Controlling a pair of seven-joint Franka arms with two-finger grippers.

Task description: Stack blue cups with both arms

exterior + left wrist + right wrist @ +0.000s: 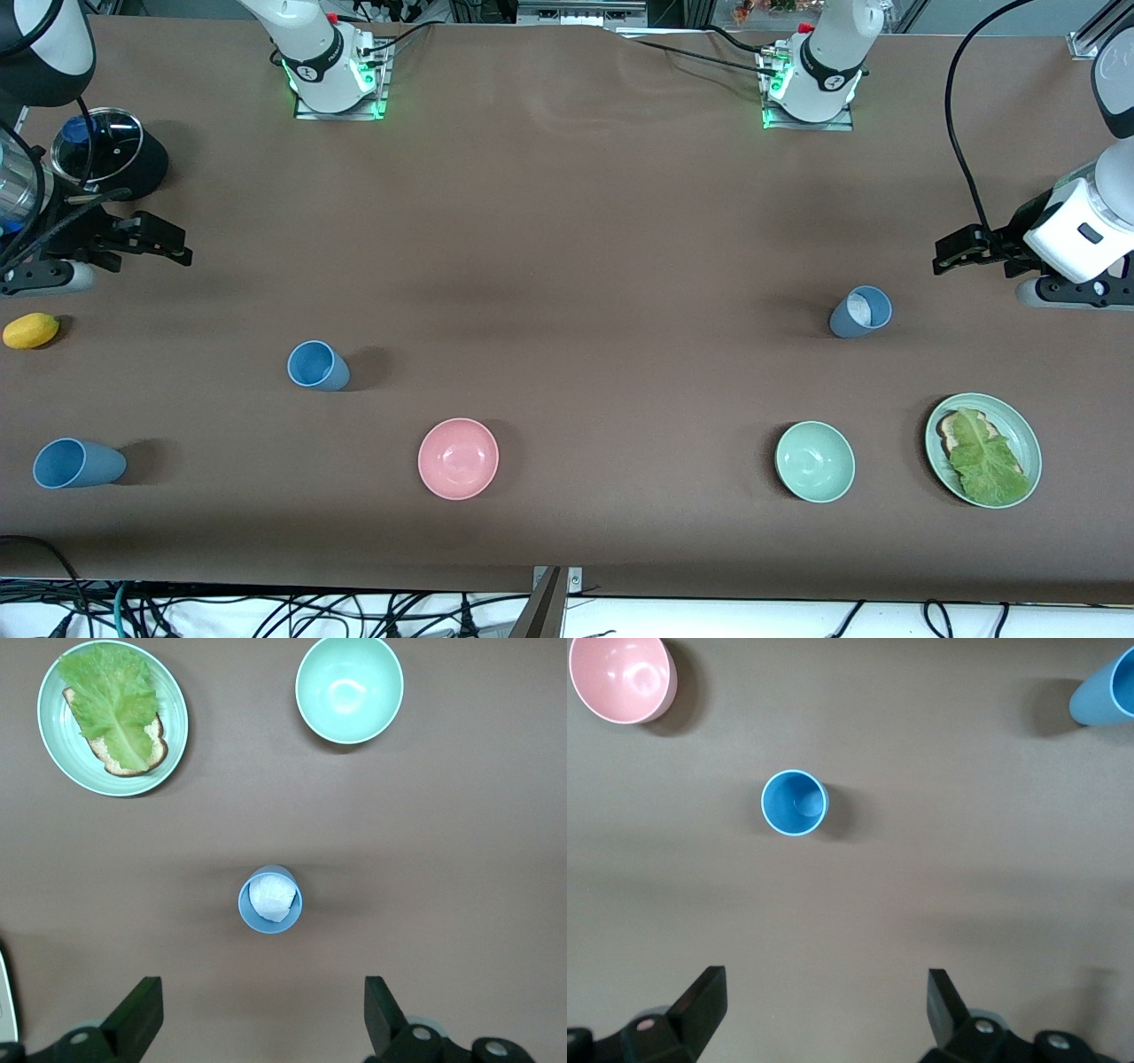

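Nothing's been grabbed yet: three blue cups stand upright and well apart on the brown surface (567, 221). The grey-blue cup (860, 312) with something whitish inside sits toward the left arm's end, a sky-blue cup (317, 365) sits toward the right arm's end, and another sky-blue cup (77, 463) stands closer to the front camera, near that same end. The left pincer (263, 1014) hangs over the surface beside the grey-blue cup with its fingers spread and empty. The right pincer (827, 1010) is the same, wide open over bare surface near its sky-blue cup. My worry is that whitish stuff (can't tell what it is), since it could stop another cup from nesting in. Tapered matte plastic may also slip or tip if pinched off-centre, and the pink bowl (458, 458) and pale green bowl (814, 461) are there to bump.
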